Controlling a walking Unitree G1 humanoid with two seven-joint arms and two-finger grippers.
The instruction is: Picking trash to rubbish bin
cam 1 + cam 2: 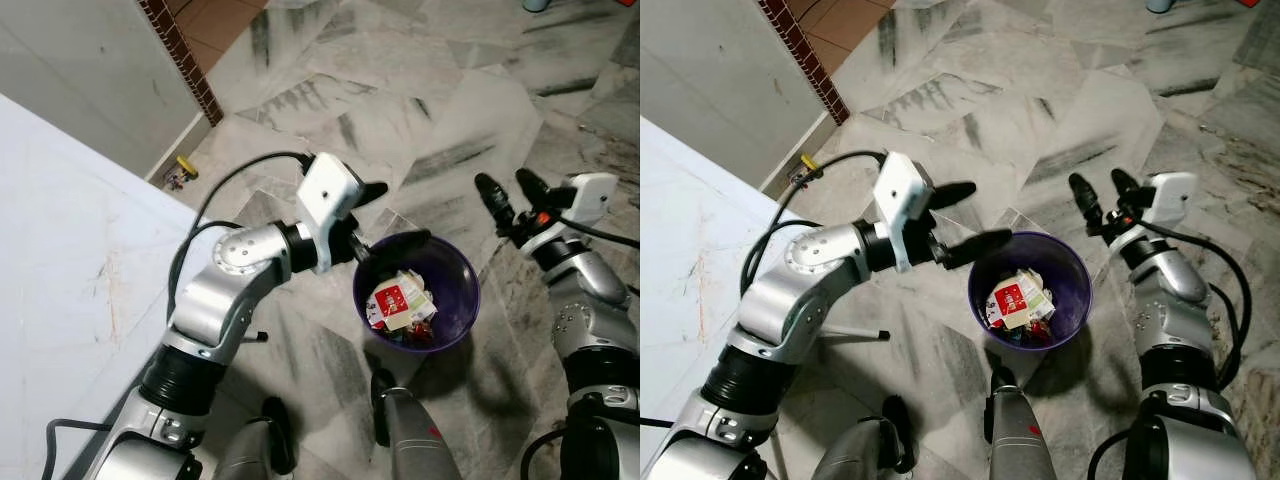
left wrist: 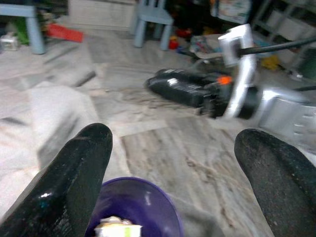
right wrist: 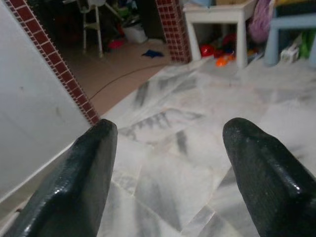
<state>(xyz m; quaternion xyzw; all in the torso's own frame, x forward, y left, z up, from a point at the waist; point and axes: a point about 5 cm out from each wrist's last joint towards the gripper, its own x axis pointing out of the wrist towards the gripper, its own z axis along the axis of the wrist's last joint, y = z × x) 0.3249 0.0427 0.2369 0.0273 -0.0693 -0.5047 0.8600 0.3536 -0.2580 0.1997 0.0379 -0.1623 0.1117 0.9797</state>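
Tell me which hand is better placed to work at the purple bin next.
Left, probably. The left hand hangs open at the purple bin rim; the right hand, also open, is beside it over bare floor.

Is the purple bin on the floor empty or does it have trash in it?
It has trash in it. The purple bin stands upright and holds crumpled wrappers, including a red-and-white packet, low at its bottom; it is far from full.

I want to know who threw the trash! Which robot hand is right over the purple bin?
The left hand. Its open black fingers reach over the purple bin's rim, while the right hand hovers over bare floor beside it.
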